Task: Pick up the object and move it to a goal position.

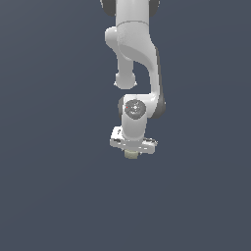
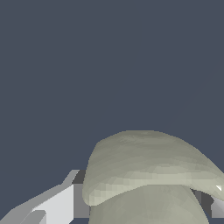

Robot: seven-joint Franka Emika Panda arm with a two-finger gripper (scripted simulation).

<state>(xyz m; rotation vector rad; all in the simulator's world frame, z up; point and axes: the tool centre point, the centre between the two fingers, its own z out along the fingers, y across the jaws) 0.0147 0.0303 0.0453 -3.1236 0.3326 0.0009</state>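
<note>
The object (image 1: 131,154) is a small pale beige lump that pokes out just under the white hand of the arm, in the middle of the exterior view. My gripper (image 1: 131,151) points straight down and is shut on it. In the wrist view the object (image 2: 148,168) fills the near field as two rounded stacked chunks. A grey-white finger (image 2: 57,205) presses one side of it, and part of the other finger (image 2: 215,206) shows at the opposite side. The object hides the fingertips. No goal marker shows in either view.
A plain dark blue-grey surface (image 1: 49,196) fills the background of both views, with no other objects on it. The arm's white links (image 1: 135,54) rise to the top edge of the exterior view.
</note>
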